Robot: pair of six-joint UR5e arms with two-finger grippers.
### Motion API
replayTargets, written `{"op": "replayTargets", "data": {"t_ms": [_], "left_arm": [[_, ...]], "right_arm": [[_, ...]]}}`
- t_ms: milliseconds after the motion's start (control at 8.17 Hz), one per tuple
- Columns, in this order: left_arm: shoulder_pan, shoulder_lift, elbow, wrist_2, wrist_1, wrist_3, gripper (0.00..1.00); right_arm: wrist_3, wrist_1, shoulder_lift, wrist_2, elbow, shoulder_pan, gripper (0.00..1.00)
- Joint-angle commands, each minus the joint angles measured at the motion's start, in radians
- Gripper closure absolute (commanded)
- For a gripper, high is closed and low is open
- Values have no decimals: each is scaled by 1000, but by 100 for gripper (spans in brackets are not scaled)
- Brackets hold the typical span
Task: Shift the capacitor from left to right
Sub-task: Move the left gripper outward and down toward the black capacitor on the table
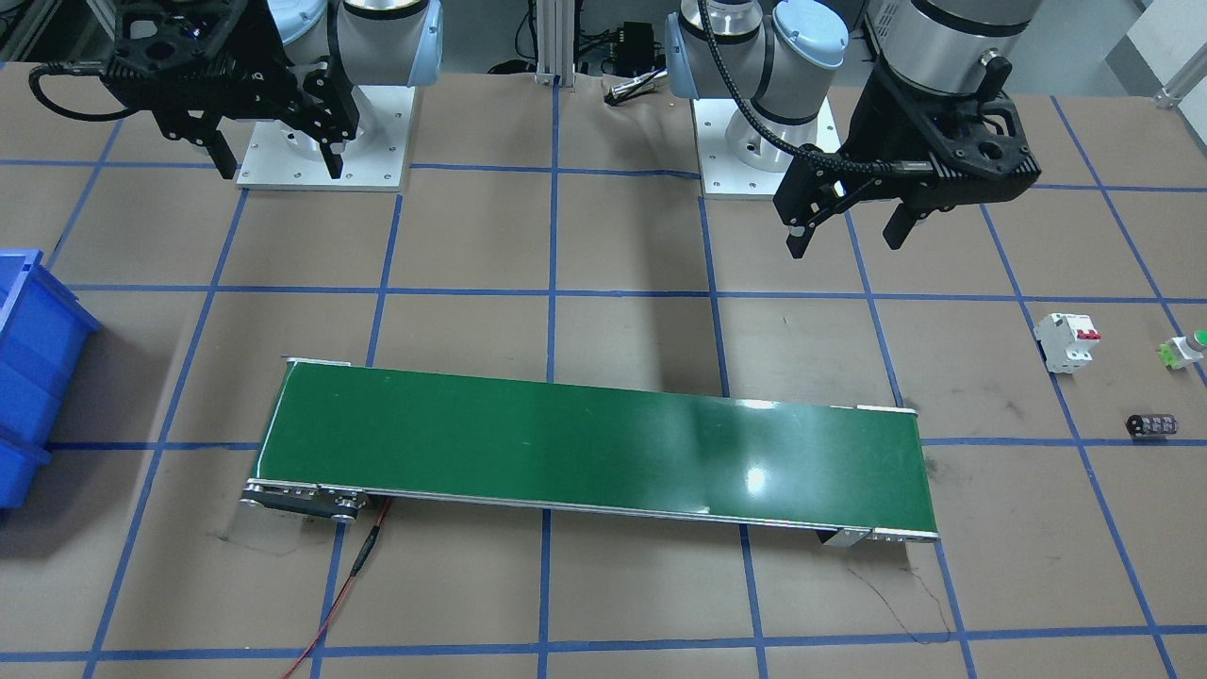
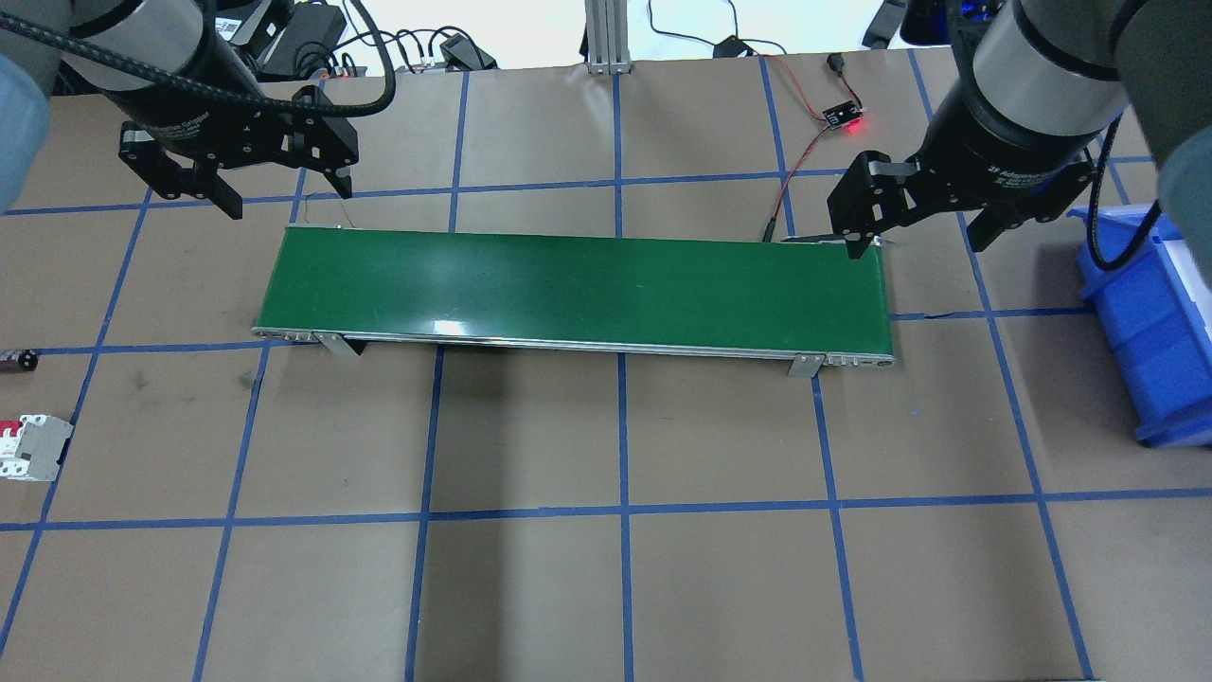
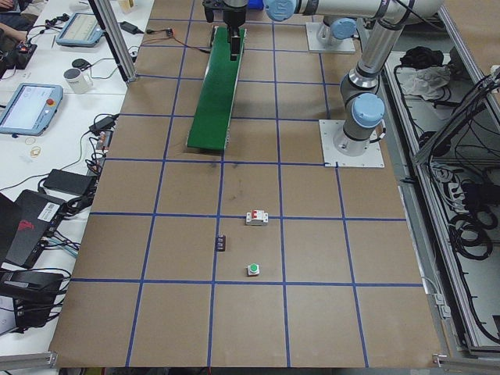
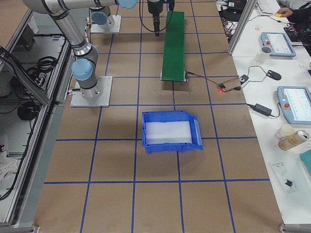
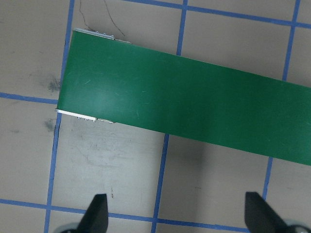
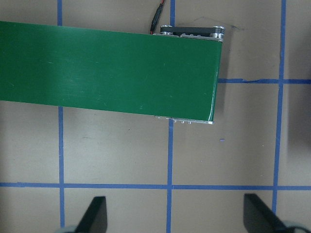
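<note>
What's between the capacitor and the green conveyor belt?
Nothing: only bare table with blue tape lines between capacitor and conveyor, clearest in the exterior left view.

Black capacitor (image 1: 1152, 425), green belt (image 1: 594, 443), blue-gridded brown table (image 1: 471, 226).

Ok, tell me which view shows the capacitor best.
The front-facing view: the capacitor sits whole in frame, grey spots visible. Overhead, the capacitor is clipped by the frame edge; exterior left shows the capacitor as a tiny dark sliver. Other views miss it.
</note>
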Motion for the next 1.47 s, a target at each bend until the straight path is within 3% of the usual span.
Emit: {"op": "replayTargets", "data": {"t_ms": [0, 245, 367, 979, 1346], "left_arm": [[-1, 3, -31, 1, 0, 8, 0], [12, -6, -39, 101, 16, 12, 0], [47, -12, -27, 102, 14, 47, 0], [539, -158, -24, 85, 30, 553, 0], [743, -299, -22, 90, 218, 828, 0]], "right_arm": [[0, 2, 0, 0, 0, 0, 0], [0, 2, 0, 0, 0, 0, 0], [0, 2, 0, 0, 0, 0, 0], [0, 0, 0, 0, 0, 0, 0], [0, 2, 0, 0, 0, 0, 0]]}}
